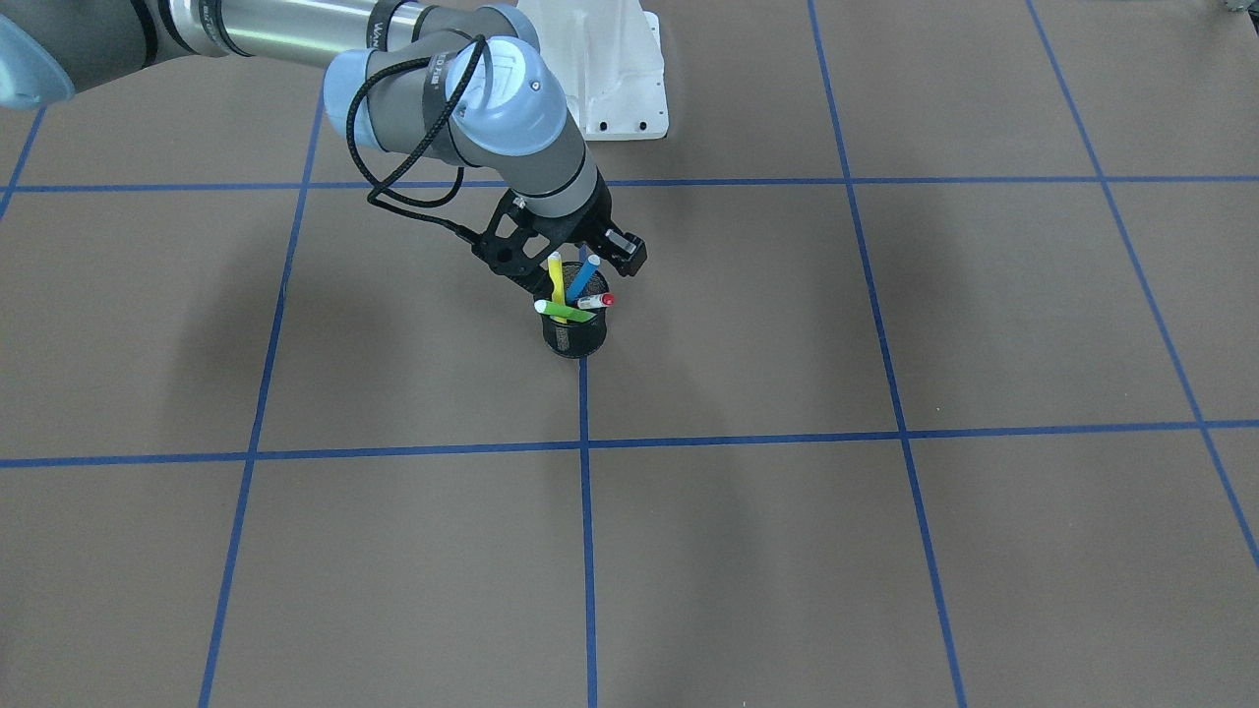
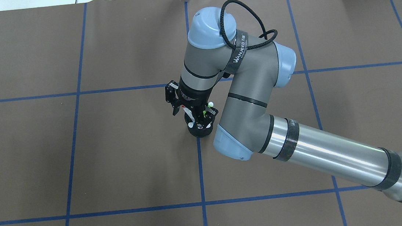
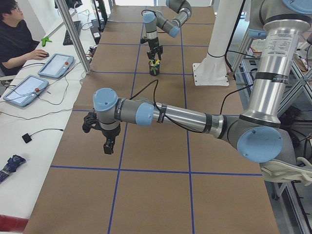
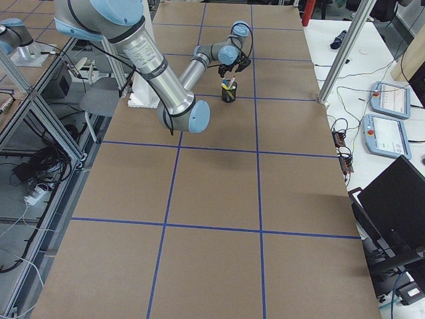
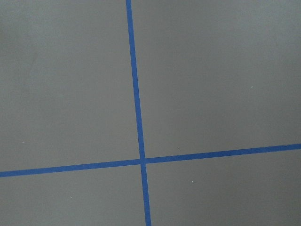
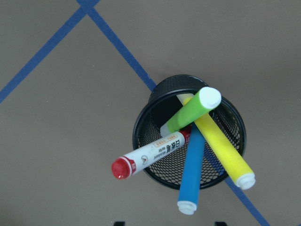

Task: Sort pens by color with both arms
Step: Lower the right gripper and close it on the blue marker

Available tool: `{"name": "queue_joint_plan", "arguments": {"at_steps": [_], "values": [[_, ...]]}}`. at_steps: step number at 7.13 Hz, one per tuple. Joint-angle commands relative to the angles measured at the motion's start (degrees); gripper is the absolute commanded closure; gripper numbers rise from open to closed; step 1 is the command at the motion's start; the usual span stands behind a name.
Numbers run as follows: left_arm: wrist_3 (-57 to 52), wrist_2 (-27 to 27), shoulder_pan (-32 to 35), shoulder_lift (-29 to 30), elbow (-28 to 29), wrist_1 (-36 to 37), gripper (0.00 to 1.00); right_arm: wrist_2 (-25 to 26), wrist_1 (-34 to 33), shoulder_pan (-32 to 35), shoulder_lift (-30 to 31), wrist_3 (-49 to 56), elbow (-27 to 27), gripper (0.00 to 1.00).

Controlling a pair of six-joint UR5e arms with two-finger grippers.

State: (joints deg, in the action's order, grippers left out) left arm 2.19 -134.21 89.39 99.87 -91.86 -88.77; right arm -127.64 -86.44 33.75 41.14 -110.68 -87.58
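Observation:
A black mesh cup (image 1: 576,341) stands on a blue tape line at mid-table and holds all the pens: yellow (image 1: 557,275), blue (image 1: 586,274), green (image 1: 562,311) and red with a white label (image 1: 594,301). The right wrist view looks down on them: red (image 6: 150,153), green (image 6: 190,110), yellow (image 6: 221,148), blue (image 6: 190,174), cup (image 6: 162,169). My right gripper (image 1: 570,264) hangs just above the pens, part open and empty. My left gripper (image 3: 106,141) shows only in the exterior left view, low over bare table far from the cup; I cannot tell whether it is open or closed.
The brown table (image 2: 80,158) carries a grid of blue tape lines. The white base mount (image 1: 612,69) sits behind the cup on the robot's side. An operator (image 3: 14,34) with tablets (image 3: 56,66) sits beside the table's far long edge.

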Motion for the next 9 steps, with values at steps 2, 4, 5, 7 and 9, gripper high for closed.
{"name": "queue_joint_plan", "arguments": {"at_steps": [2, 4, 5, 7, 9], "values": [[1.14, -0.09, 0.00, 0.32, -0.07, 0.00, 0.00, 0.11, 0.13, -0.18, 0.51, -0.51, 0.39, 0.30], [1.68, -0.09, 0.00, 0.33, -0.59, 0.00, 0.00, 0.29, 0.13, -0.18, 0.60, -0.16, 0.74, 0.37], [1.94, -0.09, 0.00, 0.33, -0.69, 0.00, 0.00, 0.29, 0.13, -0.18, 0.60, -0.24, 0.92, 0.38], [2.03, -0.09, 0.00, 0.50, -0.69, 0.00, 0.00, 0.29, 0.13, -0.18, 1.30, -0.42, 0.83, 0.39], [2.12, -0.09, 0.00, 0.50, -0.95, 0.00, 0.00, 0.46, 0.13, -0.27, 1.48, 0.20, 1.00, 0.42]]}}
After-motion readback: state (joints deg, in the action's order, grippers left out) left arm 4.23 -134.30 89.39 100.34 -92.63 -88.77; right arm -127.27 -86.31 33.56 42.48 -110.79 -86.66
